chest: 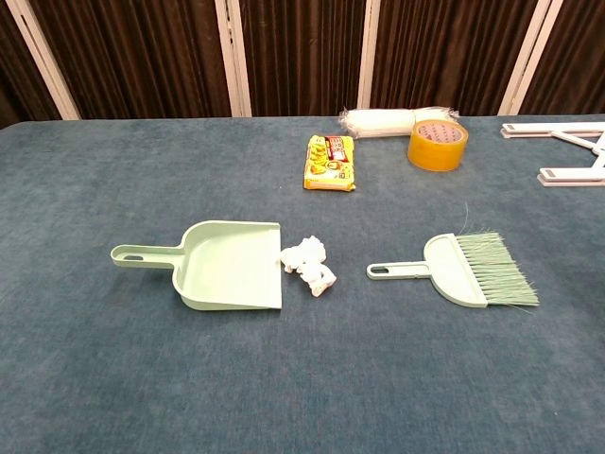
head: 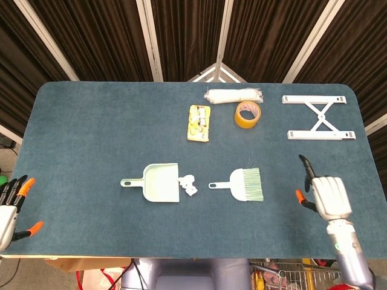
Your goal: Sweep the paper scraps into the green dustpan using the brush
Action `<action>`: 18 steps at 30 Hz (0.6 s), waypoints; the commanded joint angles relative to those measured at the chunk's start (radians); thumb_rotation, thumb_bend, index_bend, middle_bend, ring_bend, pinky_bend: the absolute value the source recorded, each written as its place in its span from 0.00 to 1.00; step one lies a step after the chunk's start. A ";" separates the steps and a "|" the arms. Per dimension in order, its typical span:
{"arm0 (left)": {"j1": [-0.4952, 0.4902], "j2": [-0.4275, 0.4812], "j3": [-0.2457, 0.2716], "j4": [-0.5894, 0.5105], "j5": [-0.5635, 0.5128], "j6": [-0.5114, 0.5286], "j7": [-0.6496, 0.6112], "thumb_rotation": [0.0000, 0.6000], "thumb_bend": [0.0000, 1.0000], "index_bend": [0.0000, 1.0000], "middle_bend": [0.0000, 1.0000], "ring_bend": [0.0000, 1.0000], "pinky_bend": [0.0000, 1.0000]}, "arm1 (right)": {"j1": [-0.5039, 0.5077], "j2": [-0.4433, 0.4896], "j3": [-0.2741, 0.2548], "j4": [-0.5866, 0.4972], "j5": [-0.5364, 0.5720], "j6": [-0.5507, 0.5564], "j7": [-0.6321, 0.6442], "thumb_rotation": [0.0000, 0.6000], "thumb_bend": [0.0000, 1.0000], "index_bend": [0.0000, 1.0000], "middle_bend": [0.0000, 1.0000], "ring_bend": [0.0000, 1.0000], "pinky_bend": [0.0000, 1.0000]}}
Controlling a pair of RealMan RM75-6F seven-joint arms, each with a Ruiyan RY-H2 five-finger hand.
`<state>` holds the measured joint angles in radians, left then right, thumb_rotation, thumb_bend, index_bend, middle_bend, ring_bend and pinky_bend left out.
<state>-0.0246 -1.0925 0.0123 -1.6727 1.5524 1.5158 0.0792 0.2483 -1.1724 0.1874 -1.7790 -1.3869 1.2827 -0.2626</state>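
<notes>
At the open mouth of the one green dustpan (head: 161, 182) lie the paper scraps (head: 188, 183), apparently two crumpled pieces, touching its lip and not yet swept in. One brush (head: 242, 184) lies untouched beyond the scraps, handle toward the pan. The right hand (head: 326, 196) hovers past the brush, holding nothing, fingers apart; the left hand (head: 11, 207), well apart on the pan's handle side, is likewise spread and empty. Nothing of the task is yet done.
</notes>
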 commanded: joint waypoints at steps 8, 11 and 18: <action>-0.006 -0.007 -0.007 -0.010 -0.023 -0.016 0.032 1.00 0.00 0.00 0.00 0.00 0.00 | 0.180 -0.165 0.079 -0.010 0.233 -0.150 -0.233 1.00 0.36 0.43 0.84 0.91 0.78; -0.009 -0.011 -0.009 -0.009 -0.028 -0.020 0.042 1.00 0.00 0.00 0.00 0.00 0.00 | 0.213 -0.209 0.082 0.003 0.288 -0.162 -0.286 1.00 0.36 0.44 0.84 0.91 0.78; -0.013 -0.012 -0.012 -0.010 -0.042 -0.031 0.052 1.00 0.00 0.00 0.00 0.00 0.00 | 0.265 -0.294 0.057 0.035 0.376 -0.166 -0.382 1.00 0.36 0.44 0.84 0.91 0.78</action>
<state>-0.0370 -1.1047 0.0001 -1.6826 1.5103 1.4852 0.1311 0.5002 -1.4494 0.2534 -1.7545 -1.0269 1.1196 -0.6281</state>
